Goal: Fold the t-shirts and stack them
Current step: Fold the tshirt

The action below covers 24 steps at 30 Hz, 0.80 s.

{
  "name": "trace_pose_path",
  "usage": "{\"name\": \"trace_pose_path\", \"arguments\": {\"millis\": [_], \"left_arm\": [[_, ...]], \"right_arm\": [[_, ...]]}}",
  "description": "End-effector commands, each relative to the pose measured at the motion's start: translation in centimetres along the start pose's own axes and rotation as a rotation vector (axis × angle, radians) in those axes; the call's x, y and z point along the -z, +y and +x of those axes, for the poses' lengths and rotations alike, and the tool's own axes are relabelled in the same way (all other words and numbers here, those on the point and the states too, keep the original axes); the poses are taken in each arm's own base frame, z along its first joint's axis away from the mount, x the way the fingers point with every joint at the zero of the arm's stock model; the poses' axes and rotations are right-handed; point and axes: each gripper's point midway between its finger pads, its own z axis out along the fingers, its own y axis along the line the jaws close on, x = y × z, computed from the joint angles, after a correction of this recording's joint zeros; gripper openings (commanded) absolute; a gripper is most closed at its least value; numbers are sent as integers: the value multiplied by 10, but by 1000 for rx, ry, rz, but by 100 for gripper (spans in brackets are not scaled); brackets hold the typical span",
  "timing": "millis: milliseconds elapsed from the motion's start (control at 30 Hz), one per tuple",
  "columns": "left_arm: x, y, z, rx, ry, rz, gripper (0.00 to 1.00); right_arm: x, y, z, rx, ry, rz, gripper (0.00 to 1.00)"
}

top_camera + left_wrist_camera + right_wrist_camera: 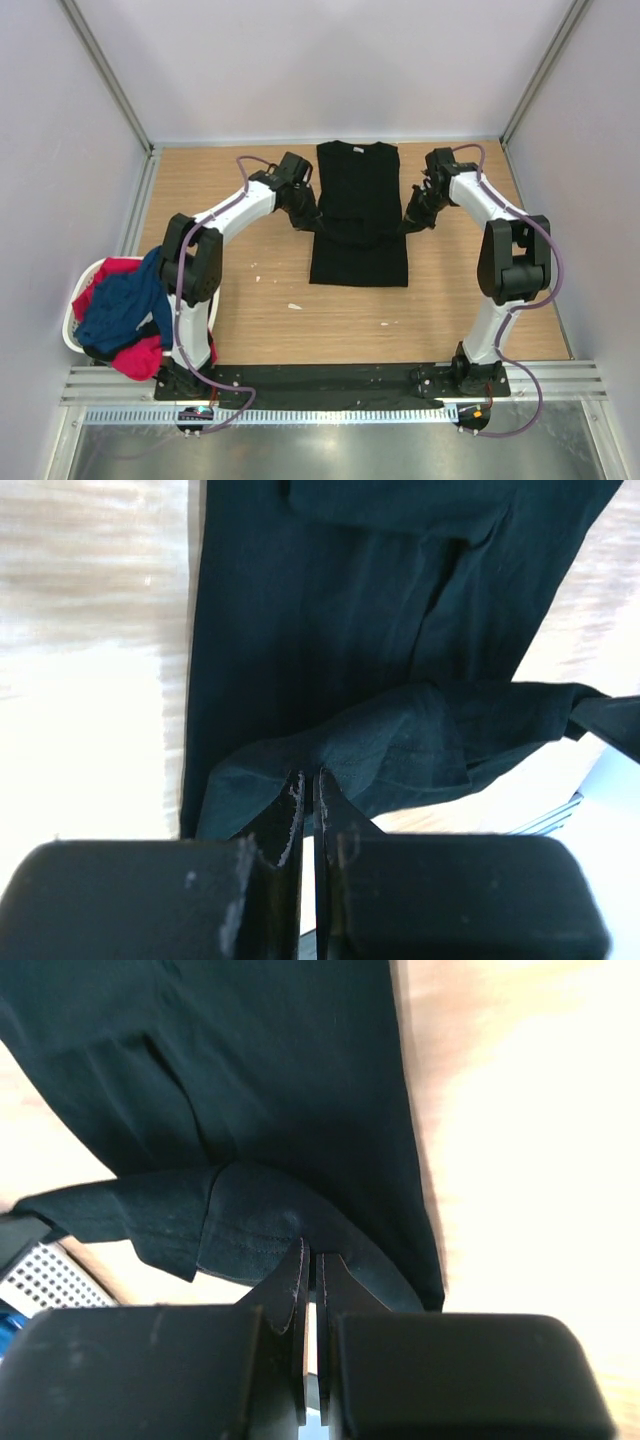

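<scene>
Top external: black t-shirt (358,190) flat at table (250,300) centre. Clamped on raised fold at mid-shirt edges: left gripper (313,224), right gripper (407,226). Heaped in basket (71,325): navy t-shirt (120,300), red-pink t-shirt (140,358).

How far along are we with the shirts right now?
Done: the black t-shirt lies on the table, narrowed to a strip. In hand: left pincer and right pincer are each shut on a raised fold of it. Left: the navy shirt and red shirt lie crumpled in the basket; no stack yet.
</scene>
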Motion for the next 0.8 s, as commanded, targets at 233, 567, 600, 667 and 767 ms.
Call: {"name": "trace_pose_path", "arguments": {"millis": [233,567,600,667,767], "left_arm": [[4,-2,-38,16,-40,22,0],[-9,4,-48,29,-17,30,0],[-9,5,-49,26,-20,30,0],[-10,3,-51,25,-20,35,0],[-14,3,-52,25,-14,35,0]], "right_arm": [[-3,14,-42,9,-63,-24,1],[-18,12,-56,9,-56,-12,1],[-18,12,-58,12,-62,-10,1],[-17,11,-60,11,-70,1,1],[-17,7,-61,3,-66,12,1]]}}
